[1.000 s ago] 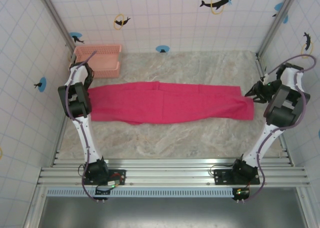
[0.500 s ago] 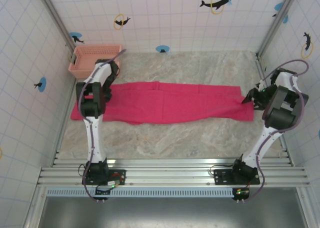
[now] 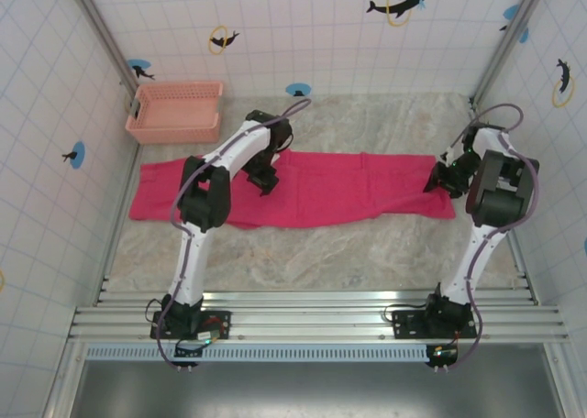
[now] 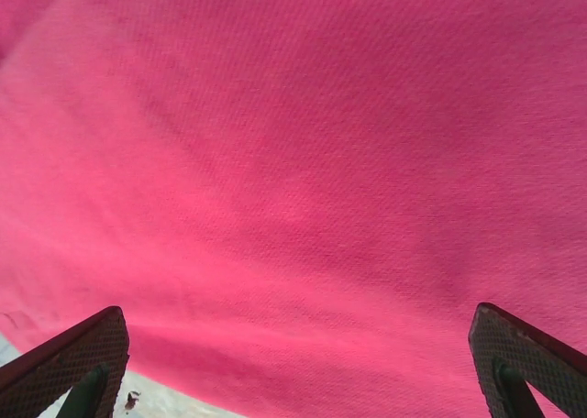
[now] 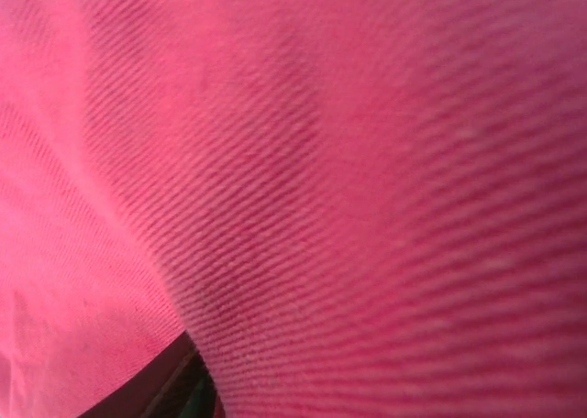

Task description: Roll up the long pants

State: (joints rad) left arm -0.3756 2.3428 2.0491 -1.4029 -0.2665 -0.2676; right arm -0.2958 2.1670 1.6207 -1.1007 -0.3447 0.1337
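The pink basket (image 3: 174,132) sits upper left, apart from the long pants (image 3: 358,193) spread across the middle; left gripper (image 3: 266,177) spread wide over them; right gripper (image 3: 438,180) at their right end, grip unclear.

The left arm (image 3: 188,253) rises from its base at the near edge, bends at the elbow and reaches away and to the right, towards the middle. Its wrist folds back at the far end, so the left tool (image 3: 266,180) points down and towards the near side. In the left wrist view its two fingers (image 4: 78,358) stand wide apart at the lower corners, with nothing between them. The right arm (image 3: 477,253) climbs steeply from its base, its elbow bulky and raised. Its forearm runs away from the base, and the right tool (image 3: 438,180) is turned to the left, low down. Its fingers cannot be made out.
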